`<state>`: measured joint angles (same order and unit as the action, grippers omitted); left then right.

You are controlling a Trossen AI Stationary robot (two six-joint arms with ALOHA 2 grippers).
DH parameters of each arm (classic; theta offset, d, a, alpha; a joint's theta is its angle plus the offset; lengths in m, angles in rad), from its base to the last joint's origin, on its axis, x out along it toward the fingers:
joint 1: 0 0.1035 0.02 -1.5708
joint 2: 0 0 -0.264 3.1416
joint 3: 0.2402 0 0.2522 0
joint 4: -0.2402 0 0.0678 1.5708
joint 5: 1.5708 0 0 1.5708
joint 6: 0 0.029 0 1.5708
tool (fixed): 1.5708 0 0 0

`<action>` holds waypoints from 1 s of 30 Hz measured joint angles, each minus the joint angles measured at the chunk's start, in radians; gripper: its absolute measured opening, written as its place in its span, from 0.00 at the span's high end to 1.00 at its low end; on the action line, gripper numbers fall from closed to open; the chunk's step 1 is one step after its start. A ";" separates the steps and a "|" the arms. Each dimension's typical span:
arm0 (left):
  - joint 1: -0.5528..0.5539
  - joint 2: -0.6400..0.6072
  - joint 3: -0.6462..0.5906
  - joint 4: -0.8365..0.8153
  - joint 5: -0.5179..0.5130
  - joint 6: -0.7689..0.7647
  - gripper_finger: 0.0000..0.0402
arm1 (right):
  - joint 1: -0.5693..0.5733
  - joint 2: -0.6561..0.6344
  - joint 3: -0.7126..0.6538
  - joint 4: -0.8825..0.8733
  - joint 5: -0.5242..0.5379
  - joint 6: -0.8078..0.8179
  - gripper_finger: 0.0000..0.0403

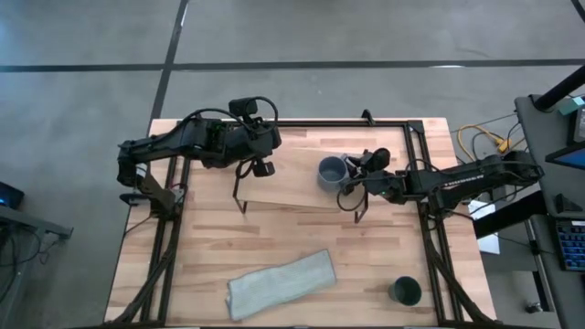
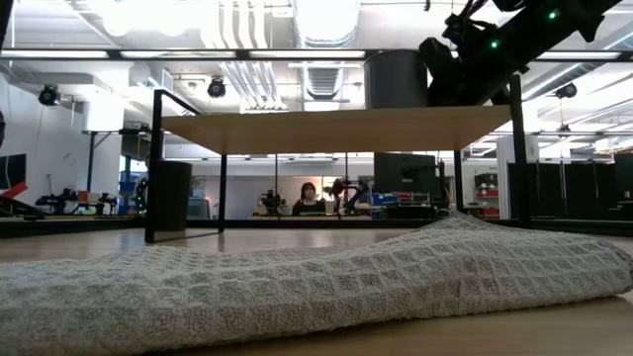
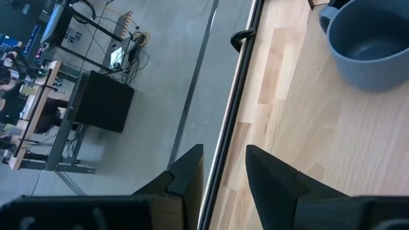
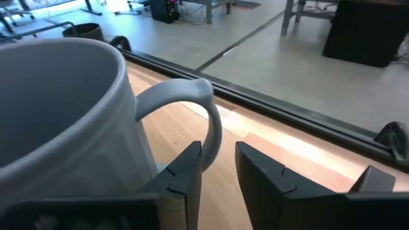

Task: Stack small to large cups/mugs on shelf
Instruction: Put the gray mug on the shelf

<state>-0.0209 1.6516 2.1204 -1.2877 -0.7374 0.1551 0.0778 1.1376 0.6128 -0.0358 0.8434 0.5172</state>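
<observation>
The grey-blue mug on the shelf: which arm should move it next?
Probably the right: its gripper sits at the grey-blue mug, fingers either side of the handle. The left gripper hangs farther off.

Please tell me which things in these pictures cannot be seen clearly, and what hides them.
- Black cup: under the shelf in the low view; hidden by the shelf in the high view.
- Shelf top in the low view: seen from below only.
- Mug in the right wrist view: cut off by the edge.
- Green cup: only in the high view, too small for detail.
- Left gripper: empty; hidden by the arm in the high view.
</observation>
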 joint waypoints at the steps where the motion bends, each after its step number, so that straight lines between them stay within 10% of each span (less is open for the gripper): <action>1: 0.001 0.000 0.000 0.000 0.000 0.000 0.74 | 0.003 -0.007 0.000 0.000 -0.005 0.002 0.78; 16: 0.028 0.000 -0.009 0.013 0.095 -0.045 0.76 | 0.102 -0.263 0.003 -0.001 -0.086 -0.002 0.82; 30: 0.090 0.000 -0.230 0.340 0.276 -0.050 0.99 | 0.101 -0.297 0.005 0.181 -0.169 -0.181 0.98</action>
<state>0.0688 1.6516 1.8900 -0.9472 -0.4616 0.1052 0.1787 0.8409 0.6178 0.1457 0.6744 0.3367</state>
